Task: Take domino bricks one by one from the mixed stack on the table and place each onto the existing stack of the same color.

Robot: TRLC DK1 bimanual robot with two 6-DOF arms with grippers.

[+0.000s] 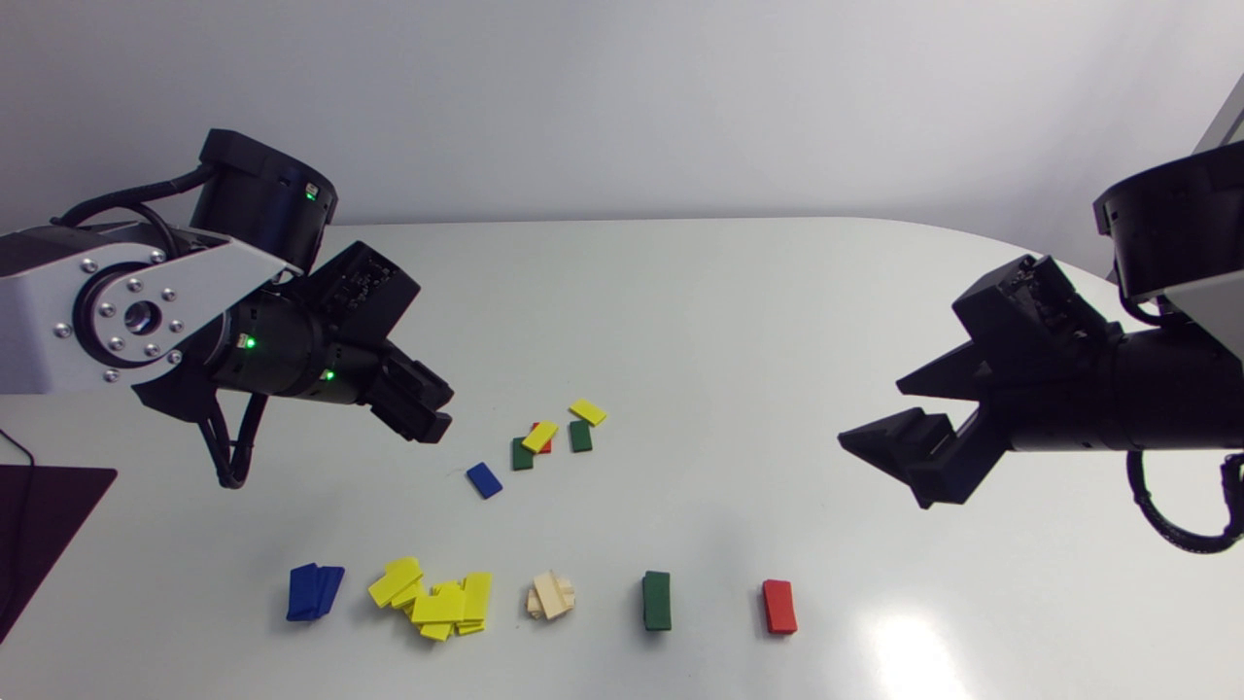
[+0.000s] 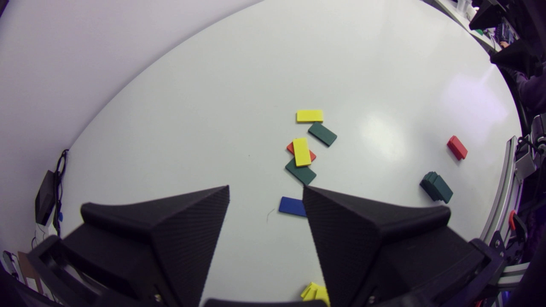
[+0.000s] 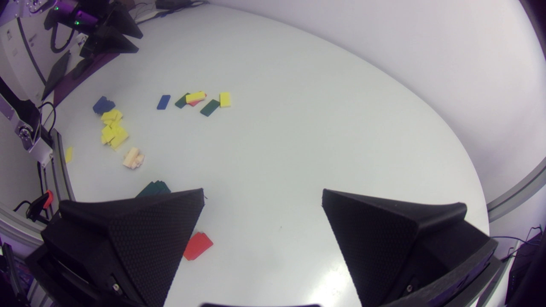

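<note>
The table (image 1: 680,311) under me is white and glossy, and its far edge curves round. A bright patch of glare (image 1: 909,637) sits on its surface toward my right, near the front. At my far left is a dark maroon mat (image 1: 44,525) with a thin black cable (image 1: 31,486) crossing it. I cannot tell whether the mat lies on the table or just past its edge. A faint hairline mark (image 2: 269,214) shows on the white surface

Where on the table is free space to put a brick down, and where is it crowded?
Free: the bare stretch between the mixed bricks and the right gripper, and the far half of the table. Crowded: the near edge, around the sprawled yellow stack.
</note>
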